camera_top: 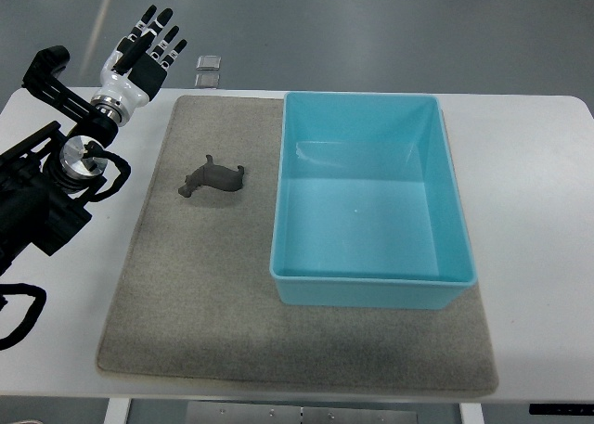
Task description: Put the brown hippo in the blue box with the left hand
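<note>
My left hand (146, 55) hovers at upper left, fingers spread, holding nothing. The hippo (213, 176) lies on the mat (204, 294), left of the blue box (371, 285).

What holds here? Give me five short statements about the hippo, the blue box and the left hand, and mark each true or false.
1. The brown hippo lies on the grey mat, outside the blue box. True.
2. The left hand is closed around the hippo. False: its fingers are spread and hold nothing, and it is up near the table's far left corner, apart from the hippo.
3. The blue box is empty. True.
4. The hippo sits to the right of the box in the picture. False: it is to the left of the box.
5. The right hand reaches over the box. False: no right hand or arm shows in the view.
</note>
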